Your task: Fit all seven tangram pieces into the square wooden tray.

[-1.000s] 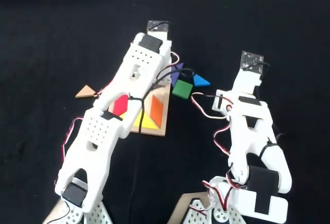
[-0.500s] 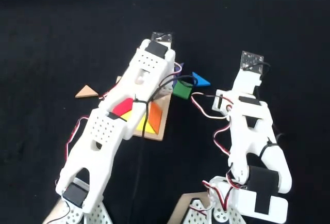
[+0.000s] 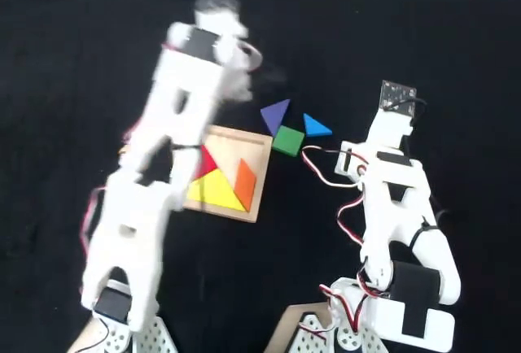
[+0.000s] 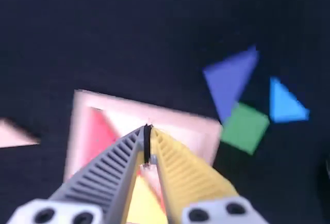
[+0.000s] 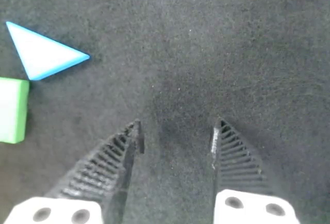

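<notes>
**Tray** (image 3: pixel 244 145): square, wooden, on the black cloth (image 3: pixel 423 36) in front of the left arm. It is part filled.

**Pieces in the tray, three:** red piece (image 3: pixel 205 161), yellow piece (image 3: pixel 216 192) and orange piece (image 3: pixel 247 182), lying flat and close together. The far strip of the tray floor is bare.

**Pieces outside, four:**
- The purple triangle (image 3: pixel 275 114), green square (image 3: pixel 287 141) and blue triangle (image 3: pixel 315 126) are clustered just off the tray's far right corner. Purple and green are touching or nearly so.
- The tan triangle (image 4: pixel 13 133) lies alone on the tray's other side.

**Left gripper** (image 4: pixel 148 137): fingers pressed together with nothing between them, raised over the tray.

**Right gripper** (image 5: pixel 177 130): jaws spread and empty, over bare cloth, with the blue triangle near.

**Step in hand, as judged:** the task is between placements, with three of seven pieces done and the next pick not yet begun.

**Next move calls for:**
- Choosing a loose piece. The cluster is within likely reach of either arm.
- Parting the jaws, for the left gripper.
- Straddling a thin flat piece across its edges without nudging its neighbours.
- Turning the piece to suit the gap left in the tray.
</notes>
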